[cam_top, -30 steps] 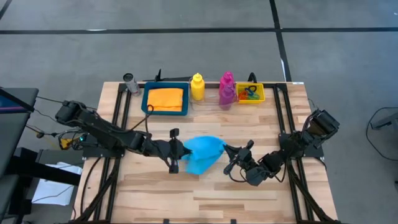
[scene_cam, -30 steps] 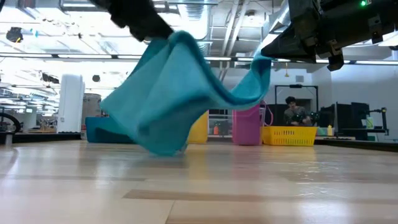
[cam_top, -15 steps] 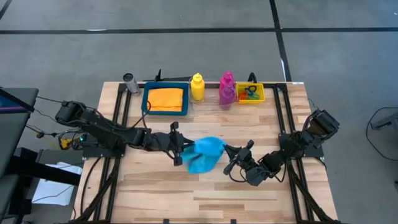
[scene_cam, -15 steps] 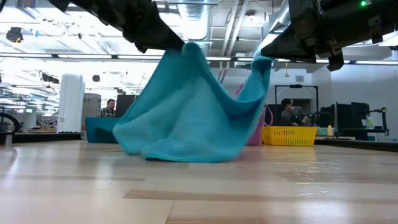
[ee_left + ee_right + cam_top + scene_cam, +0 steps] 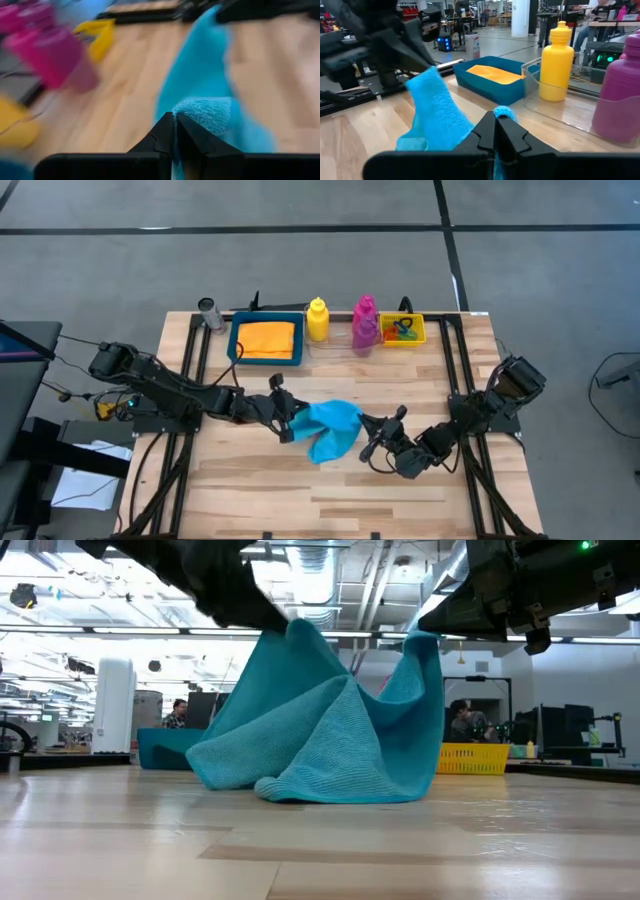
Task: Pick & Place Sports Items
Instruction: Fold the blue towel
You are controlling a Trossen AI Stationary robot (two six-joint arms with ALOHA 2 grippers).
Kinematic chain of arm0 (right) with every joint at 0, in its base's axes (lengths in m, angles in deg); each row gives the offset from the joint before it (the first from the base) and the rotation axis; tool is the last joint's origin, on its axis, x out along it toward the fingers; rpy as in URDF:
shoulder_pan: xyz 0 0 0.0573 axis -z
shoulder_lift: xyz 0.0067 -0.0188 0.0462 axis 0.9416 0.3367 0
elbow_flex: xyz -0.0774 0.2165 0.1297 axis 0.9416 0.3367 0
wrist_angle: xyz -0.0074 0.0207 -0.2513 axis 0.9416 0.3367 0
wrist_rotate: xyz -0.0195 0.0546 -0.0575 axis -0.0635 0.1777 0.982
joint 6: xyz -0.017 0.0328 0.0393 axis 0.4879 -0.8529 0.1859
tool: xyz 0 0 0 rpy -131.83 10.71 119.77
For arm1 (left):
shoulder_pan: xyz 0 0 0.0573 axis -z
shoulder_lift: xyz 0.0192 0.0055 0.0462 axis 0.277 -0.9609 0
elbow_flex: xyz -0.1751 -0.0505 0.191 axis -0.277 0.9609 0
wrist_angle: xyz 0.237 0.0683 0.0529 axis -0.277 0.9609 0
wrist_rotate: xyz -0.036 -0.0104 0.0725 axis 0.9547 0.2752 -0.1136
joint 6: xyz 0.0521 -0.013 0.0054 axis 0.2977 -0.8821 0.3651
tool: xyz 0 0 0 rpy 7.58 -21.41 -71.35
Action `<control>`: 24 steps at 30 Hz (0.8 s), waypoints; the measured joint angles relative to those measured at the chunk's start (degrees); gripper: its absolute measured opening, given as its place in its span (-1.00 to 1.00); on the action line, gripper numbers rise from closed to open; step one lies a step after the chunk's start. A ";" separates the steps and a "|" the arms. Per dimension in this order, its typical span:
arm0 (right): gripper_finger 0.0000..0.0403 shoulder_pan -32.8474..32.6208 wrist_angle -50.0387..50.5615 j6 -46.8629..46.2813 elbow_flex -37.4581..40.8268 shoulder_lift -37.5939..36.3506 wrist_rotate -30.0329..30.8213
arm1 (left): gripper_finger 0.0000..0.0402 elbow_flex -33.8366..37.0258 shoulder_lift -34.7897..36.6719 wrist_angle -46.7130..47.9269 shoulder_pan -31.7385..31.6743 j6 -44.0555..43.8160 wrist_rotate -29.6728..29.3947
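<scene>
Here: cyan cloth (image 5: 331, 427) mid-table, hem on wood | left gripper (image 5: 291, 420) clamped on one corner, right gripper (image 5: 372, 430) clamped on the other | soft, light, limp, sags between; hold at corners, likely drags.

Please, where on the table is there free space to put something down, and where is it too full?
Free: the wide wood strip along the table's front edge, and the wood beside the right frame rail. Crowded: the back edge, with the blue tray, yellow bottle, magenta bottle and yellow bin, and the middle, where both pincers hold the cyan cloth.
</scene>
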 joint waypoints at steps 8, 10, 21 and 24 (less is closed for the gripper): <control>-1.00 0.00 0.52 0.00 0.00 0.00 -1.32 | -0.94 0.00 0.01 5.98 -0.04 -2.60 -11.51; -1.00 0.00 0.78 0.00 0.00 0.00 -1.33 | -0.90 0.00 0.24 5.99 -0.02 -2.60 -11.50; -1.00 0.00 1.25 0.00 0.00 0.00 -1.29 | -0.73 -0.06 9.69 10.62 0.07 -2.42 -22.43; -1.00 0.00 1.19 0.00 0.00 0.00 -1.29 | -0.69 -0.07 12.39 10.78 0.07 -3.38 -18.15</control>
